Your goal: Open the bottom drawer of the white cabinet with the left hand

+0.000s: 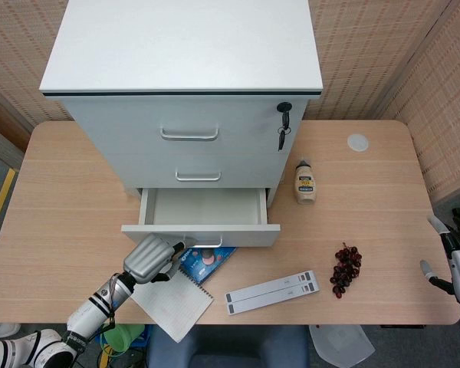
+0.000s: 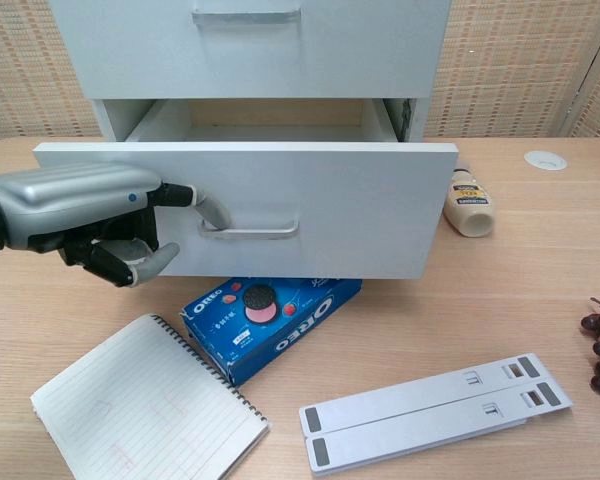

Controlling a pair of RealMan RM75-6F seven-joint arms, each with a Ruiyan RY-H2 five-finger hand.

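Observation:
The white cabinet (image 1: pixel 184 46) stands at the back of the table. Its bottom drawer (image 1: pixel 207 207) is pulled partway out and looks empty inside. My left hand (image 2: pixel 80 205) is at the left end of the drawer front (image 2: pixel 370 210), one finger hooked behind the metal handle (image 2: pixel 250 231) and the others curled below. From the head view the left hand (image 1: pixel 149 259) sits just under the drawer's front edge. My right hand (image 1: pixel 454 264) hangs off the table's right edge, fingers apart, holding nothing.
A blue Oreo box (image 2: pixel 270 310) lies partly under the drawer front, a spiral notebook (image 2: pixel 145 410) to its left. Two grey strips (image 2: pixel 430 410), grapes (image 1: pixel 346 268), a small bottle (image 1: pixel 304 184) and a white disc (image 1: pixel 357 142) lie to the right. A key (image 1: pixel 283 126) hangs in the cabinet's lock.

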